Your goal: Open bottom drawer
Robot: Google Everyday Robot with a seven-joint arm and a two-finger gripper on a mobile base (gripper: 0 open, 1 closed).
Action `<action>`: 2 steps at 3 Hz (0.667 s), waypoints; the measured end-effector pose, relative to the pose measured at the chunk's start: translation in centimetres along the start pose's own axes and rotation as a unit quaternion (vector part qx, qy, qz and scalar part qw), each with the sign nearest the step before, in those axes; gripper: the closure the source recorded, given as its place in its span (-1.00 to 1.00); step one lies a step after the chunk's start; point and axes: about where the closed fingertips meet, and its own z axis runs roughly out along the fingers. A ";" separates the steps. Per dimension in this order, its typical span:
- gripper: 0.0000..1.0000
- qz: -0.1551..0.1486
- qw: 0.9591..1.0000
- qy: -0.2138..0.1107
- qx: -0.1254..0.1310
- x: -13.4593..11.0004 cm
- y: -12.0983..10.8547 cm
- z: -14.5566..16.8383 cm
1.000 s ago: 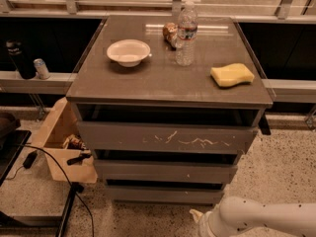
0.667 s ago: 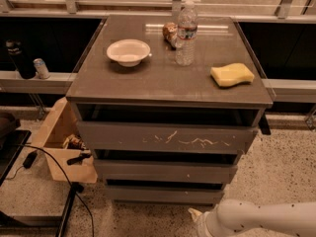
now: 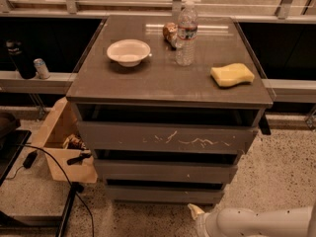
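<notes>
The bottom drawer (image 3: 163,194) is the slimmest, lowest dark grey front of the three-drawer cabinet, plain and without a handle. Above it are the middle front (image 3: 165,172) with a tiny white speck and the taller top front (image 3: 165,138) with white scratches. My gripper (image 3: 196,213) shows at the bottom edge of the camera view, on the end of the white arm (image 3: 256,223). It is low near the floor, just in front of and below the right part of the bottom drawer.
On the cabinet top stand a white bowl (image 3: 129,52), a water bottle (image 3: 186,33), a yellow sponge (image 3: 232,74) and a brown snack item (image 3: 170,32). A cardboard box (image 3: 59,142) and a black cable (image 3: 54,167) lie at the left. The floor is speckled.
The white arm and gripper have shifted a little to the left along the bottom edge. The drawers look the same.
</notes>
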 end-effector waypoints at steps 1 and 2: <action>-1.00 -0.013 1.000 -0.008 0.023 0.5 -1.0 1.1; -1.00 -0.015 0.999 -0.010 0.033 1.1 -2.1 2.4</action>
